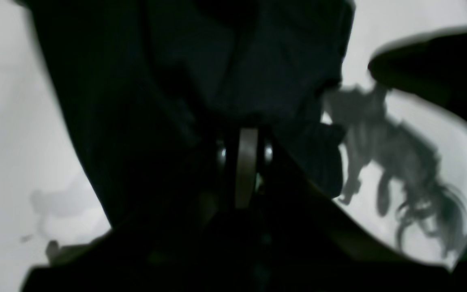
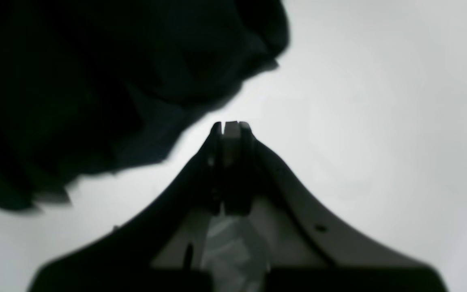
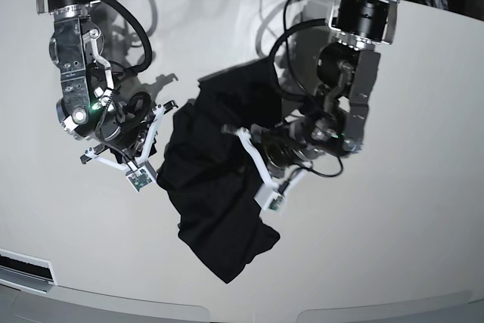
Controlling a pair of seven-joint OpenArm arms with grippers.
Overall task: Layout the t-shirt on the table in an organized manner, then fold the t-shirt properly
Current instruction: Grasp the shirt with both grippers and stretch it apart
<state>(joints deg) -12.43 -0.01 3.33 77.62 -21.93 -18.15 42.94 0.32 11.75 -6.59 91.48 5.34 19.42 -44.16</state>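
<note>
Base view: the t-shirt (image 3: 215, 187) is bunched lengthwise toward the table's (image 3: 393, 232) near edge — pinched by the left gripper (image 3: 236, 132); the right gripper (image 3: 168, 107) is pressed together, empty.

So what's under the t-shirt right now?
Only the white table shows around the crumpled black t-shirt. Whatever lies beneath is covered; the left hand is pinching its fabric.

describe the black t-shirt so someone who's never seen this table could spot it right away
Start from the big glossy white table that fills the base view, then look to its middle, between the two arms. There lies the t-shirt, a crumpled black heap of soft fabric with one end trailing toward the near edge. It is the only cloth there, soft and matte beside the arms' hard parts.
</note>
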